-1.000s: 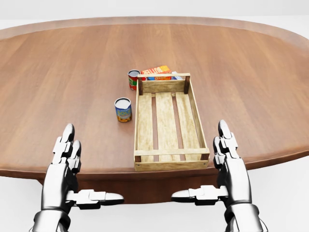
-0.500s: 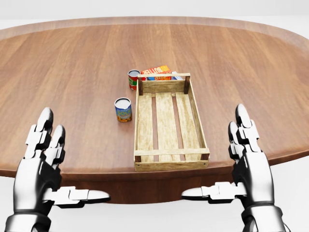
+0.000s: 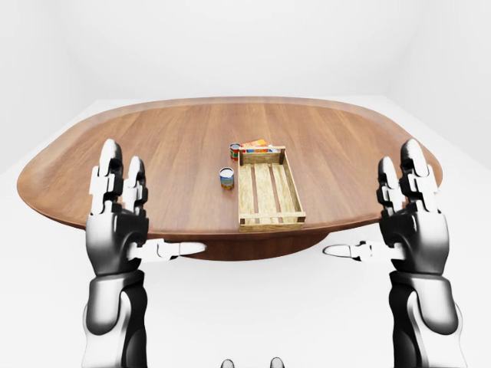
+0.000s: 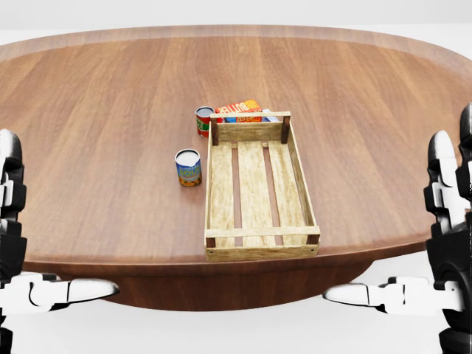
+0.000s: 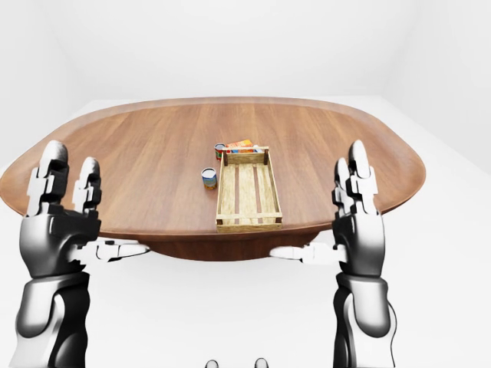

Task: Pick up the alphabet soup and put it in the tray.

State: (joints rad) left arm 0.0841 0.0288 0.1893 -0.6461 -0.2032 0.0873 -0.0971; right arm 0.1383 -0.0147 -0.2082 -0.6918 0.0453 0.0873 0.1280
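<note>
We held both hands up at the near edge of the bench, nothing in them. Our left hand was spread wide, fingers up and thumb pointing inward, well left of the tray. Our right hand mirrored it, just as wide and just as empty, well right of the tray. The soup stood upright just left of the tray, apart from it. A second can stood at the tray's far left corner, a box lying just behind the tray's far end.
</note>
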